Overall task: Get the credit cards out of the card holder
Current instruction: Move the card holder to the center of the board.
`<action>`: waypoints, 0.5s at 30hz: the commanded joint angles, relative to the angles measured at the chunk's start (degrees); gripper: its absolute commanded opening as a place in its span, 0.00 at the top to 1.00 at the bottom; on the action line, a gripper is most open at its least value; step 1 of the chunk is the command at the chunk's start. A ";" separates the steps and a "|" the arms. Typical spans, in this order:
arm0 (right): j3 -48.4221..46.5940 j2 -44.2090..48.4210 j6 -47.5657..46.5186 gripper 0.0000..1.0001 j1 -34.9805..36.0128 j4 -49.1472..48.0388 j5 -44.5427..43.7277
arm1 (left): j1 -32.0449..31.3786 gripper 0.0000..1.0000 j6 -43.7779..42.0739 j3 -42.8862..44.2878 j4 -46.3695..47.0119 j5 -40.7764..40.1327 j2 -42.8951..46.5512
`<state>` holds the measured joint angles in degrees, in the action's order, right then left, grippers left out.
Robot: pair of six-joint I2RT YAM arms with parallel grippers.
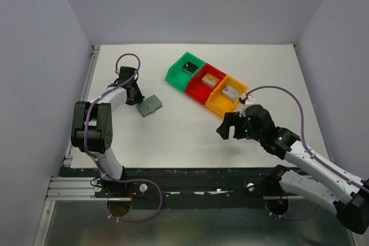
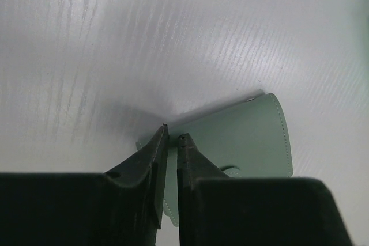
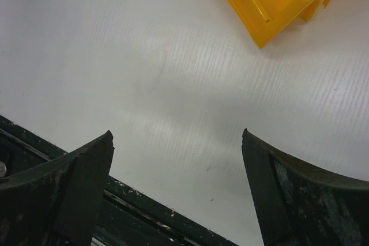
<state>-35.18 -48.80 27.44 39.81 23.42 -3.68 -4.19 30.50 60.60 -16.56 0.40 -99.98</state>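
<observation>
Grey-green card holder [image 1: 150, 105] lies flat left of 3 bins [image 1: 196, 93]; soft, light, probably floppy, best pinched at an edge. Left gripper [image 2: 174, 131] is narrowed at that edge, grip unclear; right gripper [image 3: 177, 137] is spread wide, empty.

A white table [image 1: 190, 142], finely ribbed in pale lines, is pictured between plain grey walls [image 1: 34, 56]. The card holder [image 2: 248, 136] is shown in pale grey-green, its edge trimmed with matching stitching. 3 colours are seen side by side in a green bin [image 1: 173, 74], a red bin [image 1: 195, 91] and an orange-yellow bin [image 1: 218, 106]. A black credit card [image 1: 189, 67], a tan-gold credit card [image 1: 211, 79] and a silver-grey credit card [image 1: 230, 91] are also shown. The left gripper [image 2: 173, 133] and the right gripper [image 3: 177, 136] are finished in black, the left arm [image 1: 109, 99] and right arm [image 1: 305, 156] in white and black, with purple cables [image 1: 288, 93] attached.
</observation>
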 commanded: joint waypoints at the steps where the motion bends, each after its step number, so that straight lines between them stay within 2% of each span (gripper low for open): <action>1: 0.81 0.19 0.77 0.01 0.27 -1.80 1.40 | -2.23 0.79 1.84 -1.88 -2.52 -2.69 0.40; 7: 1.60 0.98 1.12 0.01 0.27 -2.06 1.40 | -4.42 0.79 4.47 -5.13 -1.99 -0.67 3.30; 15: 2.83 1.69 2.26 0.01 0.27 -2.33 2.19 | -11.80 0.79 9.22 -11.64 0.47 1.26 8.84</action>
<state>-33.54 -47.79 28.51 39.81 22.22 -3.16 -12.29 36.14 52.66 -15.55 -0.91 -93.73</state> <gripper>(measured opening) 0.988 0.208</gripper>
